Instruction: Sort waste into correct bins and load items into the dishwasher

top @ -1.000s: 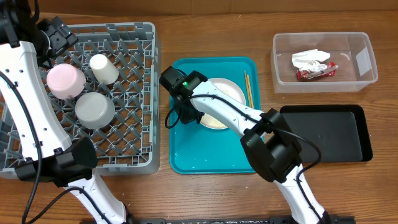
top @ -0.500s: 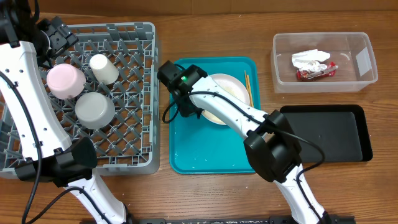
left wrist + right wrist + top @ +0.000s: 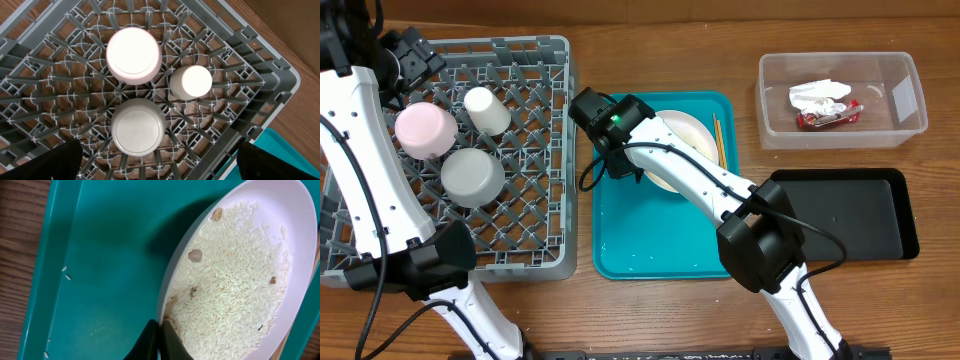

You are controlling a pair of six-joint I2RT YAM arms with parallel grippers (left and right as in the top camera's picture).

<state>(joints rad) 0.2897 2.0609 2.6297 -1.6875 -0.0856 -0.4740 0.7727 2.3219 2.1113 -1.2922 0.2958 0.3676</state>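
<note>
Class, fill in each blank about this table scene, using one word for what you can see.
1. The plate is covered with ____.
2. The napkin and wrapper lie in the ____ tub.
3. The rack holds a pink bowl, a grey bowl and a white ____.
4. The right gripper pinches the plate's ____.
Missing words: rice; clear; cup; rim.
</note>
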